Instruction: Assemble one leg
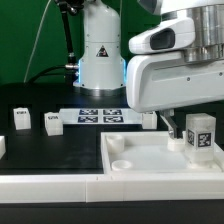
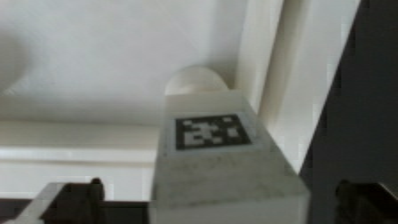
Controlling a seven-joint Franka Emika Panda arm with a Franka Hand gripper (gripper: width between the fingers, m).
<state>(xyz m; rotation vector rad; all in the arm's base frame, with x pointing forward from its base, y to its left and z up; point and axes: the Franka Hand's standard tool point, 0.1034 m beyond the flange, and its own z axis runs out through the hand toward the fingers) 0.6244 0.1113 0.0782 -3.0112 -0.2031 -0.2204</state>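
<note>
Where the white panel [image 1: 135, 175] nears the exterior view's right, we see the leg [image 1: 201, 136] upright, tag facing out; resting or lifted, we cannot tell. The tool [image 2: 217, 196] straddles it, fingers [image 2: 71, 203] on either side; it is open. On the black desk [image 1: 60, 145] behind, a spare peg [image 1: 52, 123] stands near the marker board [image 1: 100, 115].

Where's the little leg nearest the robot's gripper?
On the exterior view's right, the leg sits upright just below the gripper, over the right part of the big white panel.
</note>
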